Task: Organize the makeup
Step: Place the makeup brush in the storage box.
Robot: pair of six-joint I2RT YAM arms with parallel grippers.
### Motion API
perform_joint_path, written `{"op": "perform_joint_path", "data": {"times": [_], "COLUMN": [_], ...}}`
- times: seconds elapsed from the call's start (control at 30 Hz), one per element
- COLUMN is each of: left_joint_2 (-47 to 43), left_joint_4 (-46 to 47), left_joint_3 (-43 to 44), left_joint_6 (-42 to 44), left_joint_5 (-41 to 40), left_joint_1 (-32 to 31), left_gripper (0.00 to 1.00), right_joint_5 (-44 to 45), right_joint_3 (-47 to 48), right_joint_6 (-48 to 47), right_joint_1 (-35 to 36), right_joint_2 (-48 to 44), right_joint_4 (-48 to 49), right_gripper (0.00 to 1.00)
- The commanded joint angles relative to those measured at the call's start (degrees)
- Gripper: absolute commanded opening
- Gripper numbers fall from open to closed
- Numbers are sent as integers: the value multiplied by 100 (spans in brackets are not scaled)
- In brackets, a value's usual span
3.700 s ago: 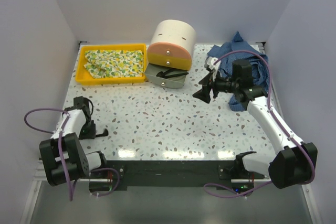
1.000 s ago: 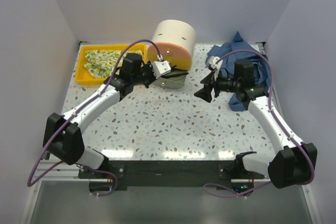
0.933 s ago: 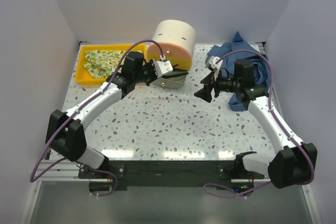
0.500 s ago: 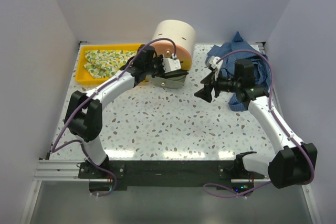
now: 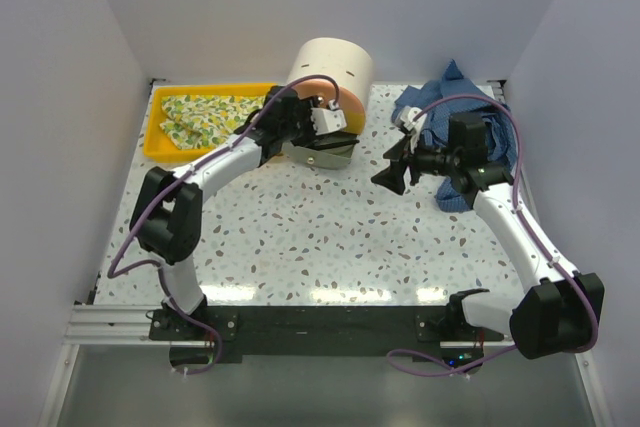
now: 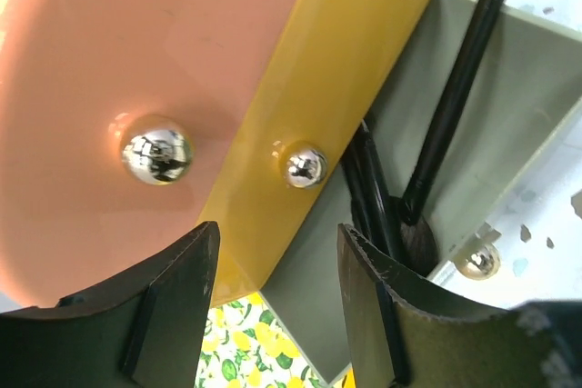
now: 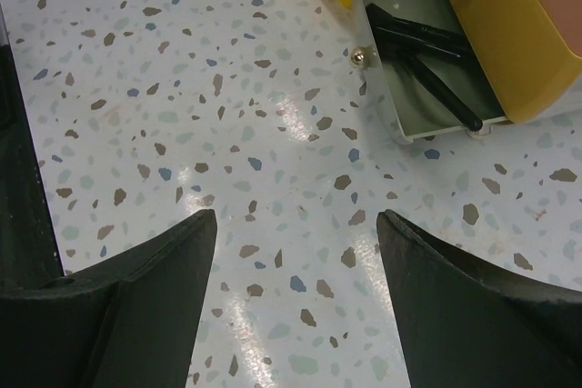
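Left end effector (image 6: 275,256), newly opened and empty, brackets the knob (image 6: 306,165) of the yellow drawer (image 6: 350,56) above the stowed brushes (image 6: 450,102).

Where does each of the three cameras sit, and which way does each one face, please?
Top external: above and behind the robot, looking down on the table; left arm, right arm, left end effector and right end effector show.
Left wrist: on the left arm, close to the drawer fronts and the open drawer holding brushes; left fingers show.
Right wrist: on the right arm, looking over the table towards that drawer; right fingers show.
Shared: both wrist views see the open drawer and brushes.
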Motion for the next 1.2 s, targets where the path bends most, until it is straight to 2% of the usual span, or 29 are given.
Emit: {"op": "perform_joint_path", "data": {"times": [0.0,0.13,0.27,0.33,0.5,0.63,0.67,0.73,0.77,0.93,1.17], "left_joint_2": [-397,-1038,-2065,-2636,-3920,-5245,-5476,-6116,-6320,-7410,-7737], "left_joint_4": [730,1056,1302,1329,1171,689,600,372,353,63,124], "left_joint_3": [-145,-426,-1057,-1453,-2350,-3263,-3422,-3843,-3959,-4627,-4786], "left_joint_6": [-461,-1103,-1999,-2667,-3933,-4242,-4216,-4155,-4119,-4110,-4225], "left_joint_5": [24,32,-46,-335,-469,-757,-880,-1344,-1513,-1997,-2147], "left_joint_1": [-29,-12,49,111,445,752,770,779,788,788,788], "left_gripper": [59,59,60,62,69,76,78,97,100,100,100], "right_joint_5": [-143,-143,-196,-152,304,1068,1496,1876,2096,3362,4303], "right_joint_3": [14,-12,-4,110,601,1147,1278,1648,1771,2877,4380], "right_joint_6": [-79,-220,-448,-510,-922,-1492,-1599,-1871,-1933,-2276,-2593], "right_joint_1": [-35,-35,-43,-17,202,649,747,1053,1160,1740,2075], "right_joint_2": [-85,-59,20,134,476,828,907,1143,1223,2083,3095], "right_joint_4": [53,-9,-114,-272,-886,-1484,-1616,-1915,-2003,-2504,-2944], "right_gripper": [75,75,74,73,70,70,70,70,70,68,66]}}
